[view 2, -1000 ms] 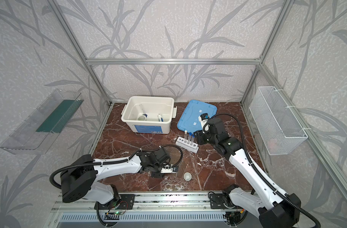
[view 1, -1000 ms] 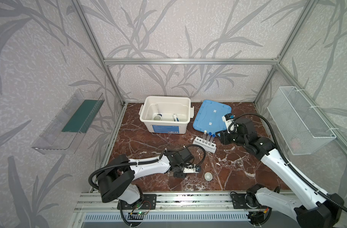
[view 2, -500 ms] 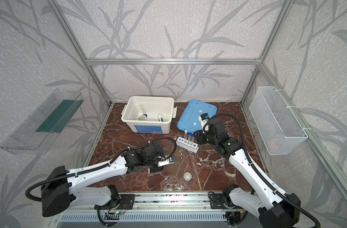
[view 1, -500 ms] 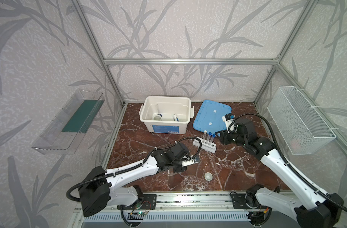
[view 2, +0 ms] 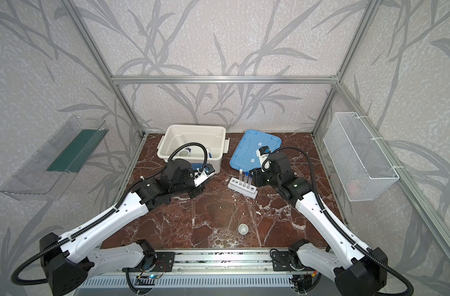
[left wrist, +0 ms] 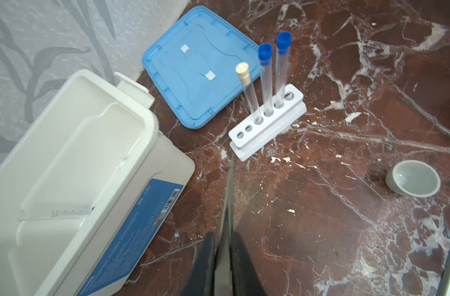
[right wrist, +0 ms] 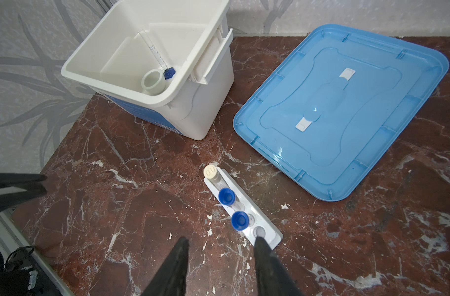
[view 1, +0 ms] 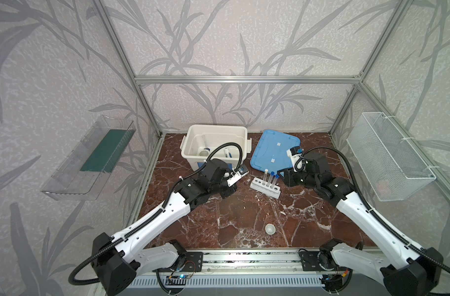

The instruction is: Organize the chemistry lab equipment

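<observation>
While your left claw (left wrist: 222,239) pinches the metal tweezers (left wrist: 227,202) tight, their long thin body points straight at the white rack (left wrist: 267,123), at its end with empty holes. The big bin (left wrist: 147,133) stands close beside the tweezers. Your right claw (right wrist: 221,239) is partly open at the rack's other end, holding nothing. Three test tubes (left wrist: 266,82) stand upright in the rack. The blue lid (left wrist: 193,77) lies behind it, and a small cup (left wrist: 412,182) sits well apart.
</observation>
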### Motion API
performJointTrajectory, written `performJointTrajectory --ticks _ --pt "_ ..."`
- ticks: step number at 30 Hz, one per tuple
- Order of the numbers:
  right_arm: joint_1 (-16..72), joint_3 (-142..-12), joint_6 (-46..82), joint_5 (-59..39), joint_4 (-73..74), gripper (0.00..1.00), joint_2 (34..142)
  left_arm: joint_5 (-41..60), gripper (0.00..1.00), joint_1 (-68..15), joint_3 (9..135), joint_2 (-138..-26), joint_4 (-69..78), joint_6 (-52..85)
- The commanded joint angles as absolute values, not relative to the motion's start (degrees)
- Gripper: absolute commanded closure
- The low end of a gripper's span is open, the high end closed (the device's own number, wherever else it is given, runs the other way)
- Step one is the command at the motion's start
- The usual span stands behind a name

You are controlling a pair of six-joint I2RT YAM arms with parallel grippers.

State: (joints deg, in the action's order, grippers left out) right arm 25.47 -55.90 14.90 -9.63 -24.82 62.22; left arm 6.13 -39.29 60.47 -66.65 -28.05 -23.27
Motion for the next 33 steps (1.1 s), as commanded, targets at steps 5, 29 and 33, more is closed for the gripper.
performJointTrajectory --ticks 5,29,33 --pt "25.00 -54.60 15.93 -10.81 -22.11 0.57 62.31 8.84 0.86 -33.86 69.00 -70.91 -29.08 -19.46" --pt "22.34 -53.15 17.25 -11.13 -22.77 0.59 58.36 4.18 0.82 -17.50 93.21 -94.47 -22.66 -0.90" --pt "21.54 -53.35 17.19 -10.90 -24.65 0.59 56.38 7.07 0.82 -17.82 88.07 -90.10 -20.69 -1.91"
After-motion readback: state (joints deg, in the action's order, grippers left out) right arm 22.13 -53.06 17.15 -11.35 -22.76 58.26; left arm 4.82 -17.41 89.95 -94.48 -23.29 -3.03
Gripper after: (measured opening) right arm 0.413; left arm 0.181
